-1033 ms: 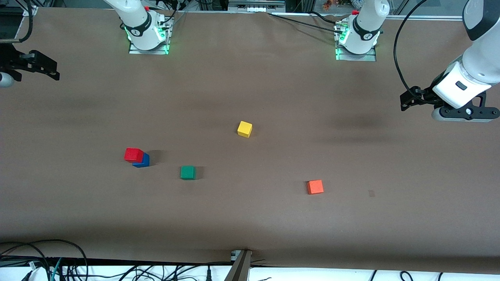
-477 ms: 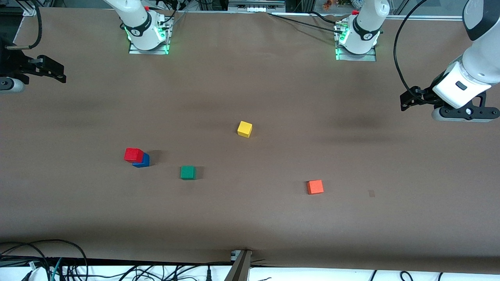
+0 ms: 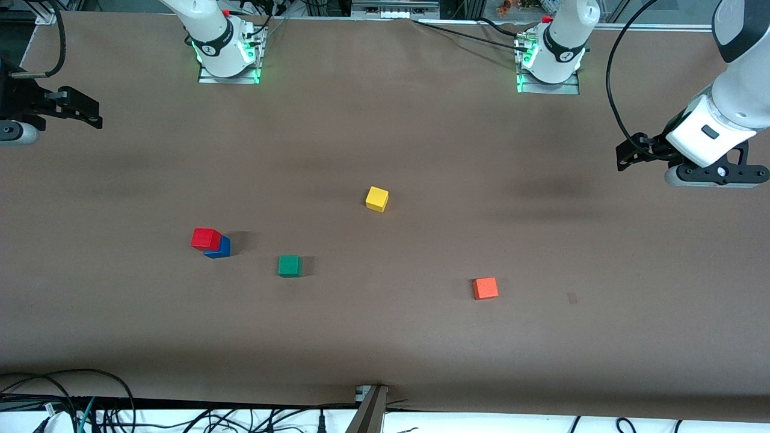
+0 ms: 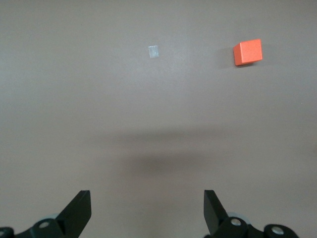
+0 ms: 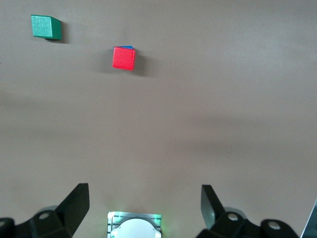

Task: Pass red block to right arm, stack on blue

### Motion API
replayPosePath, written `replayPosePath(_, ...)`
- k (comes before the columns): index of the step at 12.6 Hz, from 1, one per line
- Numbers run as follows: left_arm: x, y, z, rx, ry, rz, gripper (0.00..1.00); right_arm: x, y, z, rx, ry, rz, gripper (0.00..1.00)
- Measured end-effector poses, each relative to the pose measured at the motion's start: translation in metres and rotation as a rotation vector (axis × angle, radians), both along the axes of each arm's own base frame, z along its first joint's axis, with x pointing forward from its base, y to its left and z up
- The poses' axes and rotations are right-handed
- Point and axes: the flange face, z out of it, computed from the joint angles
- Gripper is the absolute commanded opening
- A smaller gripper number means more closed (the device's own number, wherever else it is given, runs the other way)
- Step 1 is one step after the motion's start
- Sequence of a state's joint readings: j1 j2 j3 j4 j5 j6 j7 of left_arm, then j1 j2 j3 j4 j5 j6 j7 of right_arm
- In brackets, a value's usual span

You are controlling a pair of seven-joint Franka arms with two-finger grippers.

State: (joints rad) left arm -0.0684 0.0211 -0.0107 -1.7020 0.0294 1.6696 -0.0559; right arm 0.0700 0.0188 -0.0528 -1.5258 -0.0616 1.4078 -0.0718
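Note:
The red block (image 3: 206,238) rests on top of the blue (image 3: 221,249), a little offset, toward the right arm's end of the table. The right wrist view shows the red block (image 5: 123,58) with only a sliver of the blue (image 5: 128,47) showing past its edge. My right gripper (image 3: 91,114) hangs open and empty over the table's end, apart from the stack; its jaws (image 5: 144,193) stand wide. My left gripper (image 3: 625,157) is open and empty over the other end, its jaws (image 4: 147,198) over bare table.
A green cube (image 3: 289,265) sits beside the stack, a yellow cube (image 3: 377,198) mid-table, and an orange cube (image 3: 485,288) toward the left arm's end. Both arm bases stand along the table's edge farthest from the front camera. Cables lie off the near edge.
The right gripper shifted slightly inward over the table's end, then held still. The blocks and the left arm have not moved.

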Motion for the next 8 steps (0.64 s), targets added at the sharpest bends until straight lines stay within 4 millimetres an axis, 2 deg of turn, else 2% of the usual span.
replayPosePath(8, 0.0, -0.0005, 0.0, 0.0, 0.0, -0.001, 1.0, 0.0, 0.0, 0.0, -0.001, -0.001, -0.009, 1.0)
